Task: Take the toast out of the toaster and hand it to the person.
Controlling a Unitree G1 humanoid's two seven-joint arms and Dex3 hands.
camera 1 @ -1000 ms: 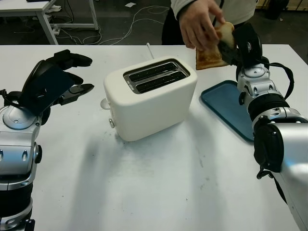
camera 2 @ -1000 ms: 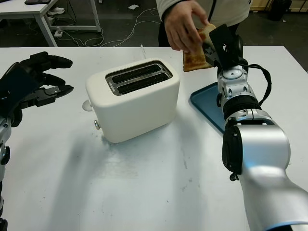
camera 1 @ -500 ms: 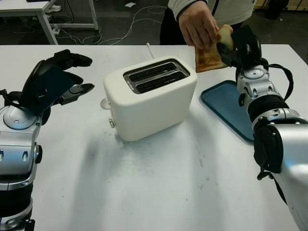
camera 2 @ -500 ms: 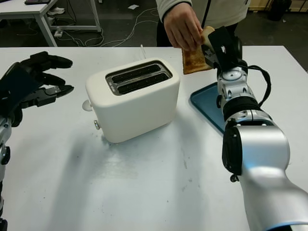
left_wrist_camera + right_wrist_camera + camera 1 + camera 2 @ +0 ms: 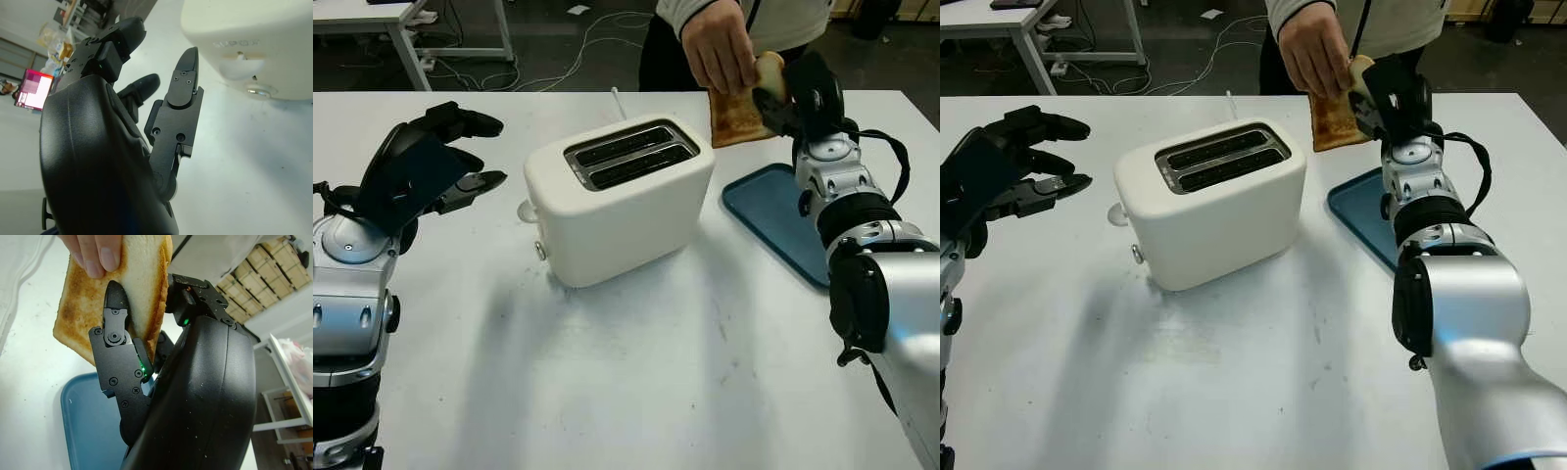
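Looking down from the left eye, the right hand (image 5: 800, 90) is raised at the far right of the table (image 5: 636, 372), its fingers clamped on a slice of toast (image 5: 736, 110) held in the air above the table's far edge. A person's hand (image 5: 719, 44) reaches in from beyond the table and pinches the same slice from the other side, so both have hold of it at once. Below and just right of the toast lies a blue tray (image 5: 773, 215), flat on the table. The toaster (image 5: 619, 199) stands mid-table, its two slots facing up, well apart from the toast. The left hand (image 5: 421, 166) hovers open over the table's left side, away from the toaster. From the right eye, the toast (image 5: 1334, 116) again sits between the person's hand (image 5: 1312, 44) and the right hand (image 5: 1389, 93), with the tray (image 5: 1363, 217) beneath. At the left wrist, the open left hand (image 5: 122, 142) holds nothing, and the toaster (image 5: 259, 44) wall is near its fingertips but not touching. At the right wrist, a black finger (image 5: 117, 352) presses the browned face of the toast (image 5: 115, 289), the person's fingertips (image 5: 98, 252) grip its upper part, and the tray (image 5: 90, 426) lies below.
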